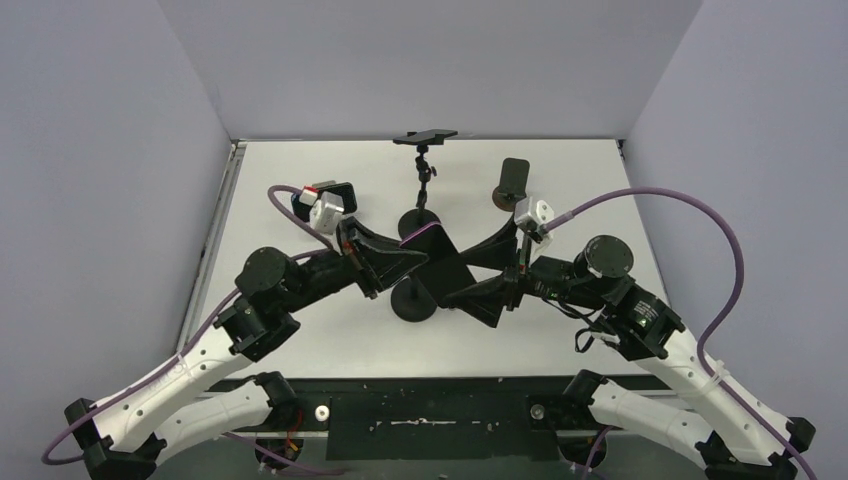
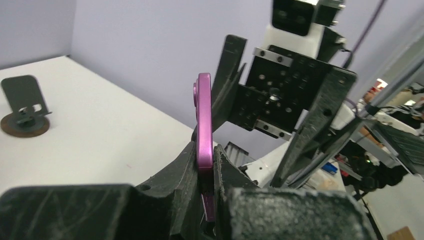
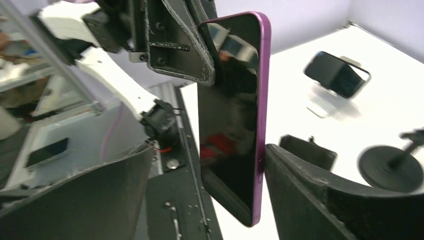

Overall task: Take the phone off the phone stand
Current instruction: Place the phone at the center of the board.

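Note:
The purple-edged phone with a dark screen is upright at the table's middle, above the round black base of the phone stand. My left gripper is shut on the phone's thin edge, seen close in the left wrist view. In the right wrist view the phone stands between the spread fingers of my right gripper. One finger is at its purple edge, the other well apart. The phone's lower end hangs free there.
A tripod stand holding a phone stands at the back. A black stand on a brown disc is at the back right, and a white stand with a phone at the left. Grey walls enclose three sides.

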### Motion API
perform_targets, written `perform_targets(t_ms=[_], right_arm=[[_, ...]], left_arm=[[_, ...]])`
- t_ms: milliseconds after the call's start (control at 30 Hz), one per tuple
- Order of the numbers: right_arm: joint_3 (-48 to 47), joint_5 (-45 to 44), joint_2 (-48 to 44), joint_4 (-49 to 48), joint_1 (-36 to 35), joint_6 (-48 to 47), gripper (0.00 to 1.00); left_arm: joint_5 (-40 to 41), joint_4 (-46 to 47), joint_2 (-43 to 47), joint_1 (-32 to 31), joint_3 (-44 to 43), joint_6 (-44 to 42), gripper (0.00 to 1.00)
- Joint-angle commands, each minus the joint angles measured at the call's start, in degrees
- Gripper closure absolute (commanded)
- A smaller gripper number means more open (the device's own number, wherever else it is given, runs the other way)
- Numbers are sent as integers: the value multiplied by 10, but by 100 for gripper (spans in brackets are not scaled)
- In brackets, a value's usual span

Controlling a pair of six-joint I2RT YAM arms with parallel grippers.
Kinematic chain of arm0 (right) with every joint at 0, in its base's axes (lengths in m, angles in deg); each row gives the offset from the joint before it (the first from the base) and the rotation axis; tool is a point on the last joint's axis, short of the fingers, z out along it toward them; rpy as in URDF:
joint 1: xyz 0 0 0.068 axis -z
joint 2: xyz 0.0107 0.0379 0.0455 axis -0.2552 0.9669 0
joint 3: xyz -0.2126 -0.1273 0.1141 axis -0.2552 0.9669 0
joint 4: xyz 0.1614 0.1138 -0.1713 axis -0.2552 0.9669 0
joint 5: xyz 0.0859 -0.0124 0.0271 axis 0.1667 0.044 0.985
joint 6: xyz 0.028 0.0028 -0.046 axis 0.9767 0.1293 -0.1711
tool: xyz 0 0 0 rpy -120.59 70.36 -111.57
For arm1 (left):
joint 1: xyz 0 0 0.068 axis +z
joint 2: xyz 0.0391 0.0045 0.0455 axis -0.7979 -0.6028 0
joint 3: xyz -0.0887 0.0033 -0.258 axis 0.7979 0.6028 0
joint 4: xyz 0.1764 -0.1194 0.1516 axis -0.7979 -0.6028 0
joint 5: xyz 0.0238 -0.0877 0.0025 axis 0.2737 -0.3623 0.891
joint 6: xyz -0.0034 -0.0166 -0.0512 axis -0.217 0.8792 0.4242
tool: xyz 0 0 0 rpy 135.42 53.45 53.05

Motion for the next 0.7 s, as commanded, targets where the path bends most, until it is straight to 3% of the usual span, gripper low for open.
perform_targets(t_ms=[0, 267, 367, 433, 500, 533, 600, 667], right_arm=[[9, 143, 26, -130, 21, 76, 27], [45, 243, 48, -322, 46, 216, 65], [49, 233, 43, -324, 46, 205, 89], [43, 209, 35, -286, 57, 172, 96], [37, 182, 27, -263, 76, 152, 97], [32, 161, 20, -242, 89, 135, 98], [13, 109, 15, -183, 117, 92, 99], [-10, 35, 20, -91, 144, 34, 100]], left_arm=[[-105, 125, 31, 14, 5, 23, 100], [-152, 177, 25, 15, 2, 46, 100], [-145, 179, 18, 15, -1, 40, 100], [-116, 157, 20, 16, -2, 18, 99], [-58, 121, 32, 17, 4, -8, 46], [-21, 97, 42, 18, 8, -18, 30], [62, 44, 65, 22, 12, -39, 16], [168, -22, 96, 27, 13, -53, 11]])
